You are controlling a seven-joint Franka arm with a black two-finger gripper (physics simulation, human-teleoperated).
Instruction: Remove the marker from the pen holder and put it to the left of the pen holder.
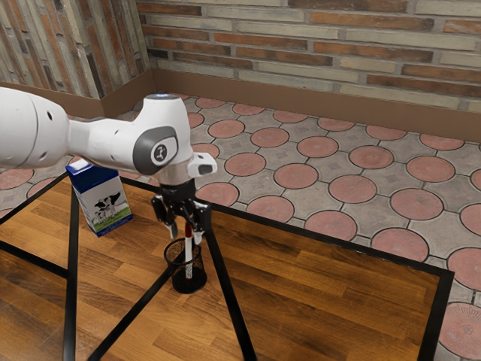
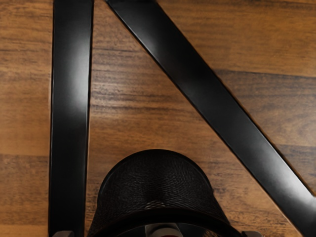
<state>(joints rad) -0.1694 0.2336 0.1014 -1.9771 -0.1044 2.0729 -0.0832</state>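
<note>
Plainly spread hand [image 1: 186, 232], marker [image 1: 189, 244] between its fingers, room on either side, pen holder [image 1: 189, 286] rim below.

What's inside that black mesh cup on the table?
The cup holds a red-and-white marker, its top sticking up past the rim. White shows through the mesh; the dark bottom hides whatever may lie there.
</note>
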